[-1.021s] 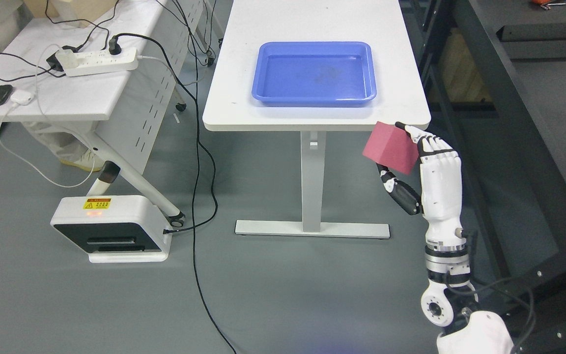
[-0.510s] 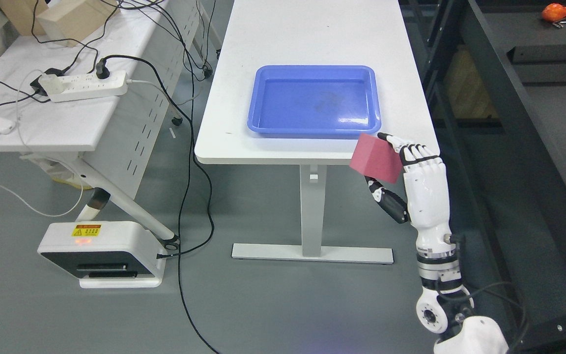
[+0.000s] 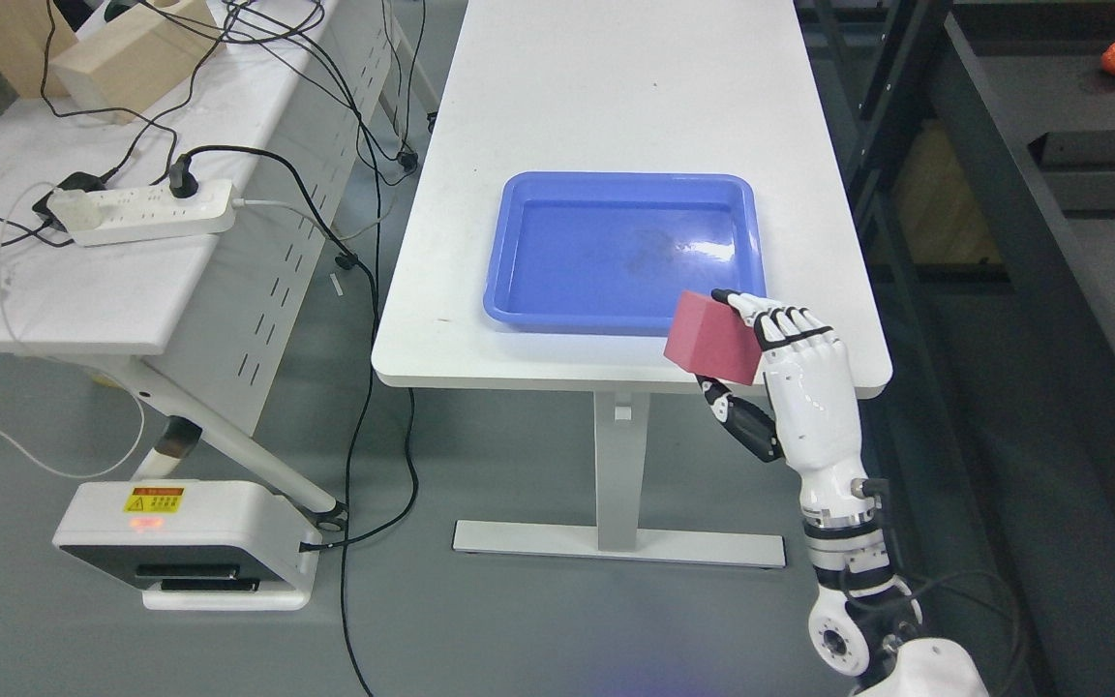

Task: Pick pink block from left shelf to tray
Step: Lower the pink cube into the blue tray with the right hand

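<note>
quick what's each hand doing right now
Right hand: closed on the pink block.
Left hand: not in view.

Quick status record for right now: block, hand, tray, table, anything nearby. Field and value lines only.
block: pink block, held in the air, overlapping the tray's near right corner in the head view
right hand: right hand, fingers over the block's top, thumb beneath it
left hand: not in view
tray: blue tray, nothing in it, on the white table
placement: not yet done
nearby: power strip on the side table to the left
</note>
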